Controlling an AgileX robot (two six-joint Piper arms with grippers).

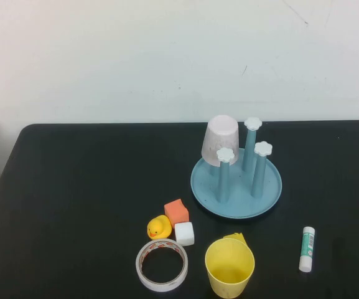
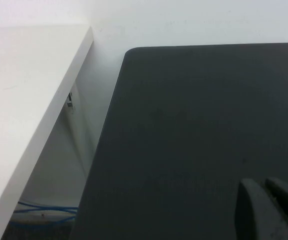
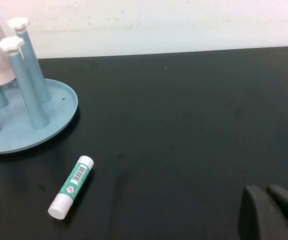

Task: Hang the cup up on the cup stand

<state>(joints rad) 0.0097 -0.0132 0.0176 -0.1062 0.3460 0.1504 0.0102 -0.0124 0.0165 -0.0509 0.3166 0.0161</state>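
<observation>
The yellow cup [image 1: 229, 268] stands upright, mouth up, near the front edge of the black table. The cup stand [image 1: 241, 203] is a light blue dish with three blue pegs topped by white flower caps, behind the cup; it also shows in the right wrist view [image 3: 29, 131]. A pale pinkish-white cup [image 1: 220, 140] hangs upside down on a rear peg. Neither arm shows in the high view. My left gripper [image 2: 263, 187] is shut and empty over bare table near its left edge. My right gripper [image 3: 264, 192] is shut and empty over bare table to the right of the stand.
A glue stick [image 1: 307, 248] lies right of the yellow cup, also in the right wrist view [image 3: 71, 186]. A tape roll [image 1: 140, 265], a rubber duck [image 1: 159, 227], an orange cube [image 1: 177, 212] and a white cube [image 1: 184, 233] lie left of the cup. A white shelf [image 2: 24, 100] flanks the table.
</observation>
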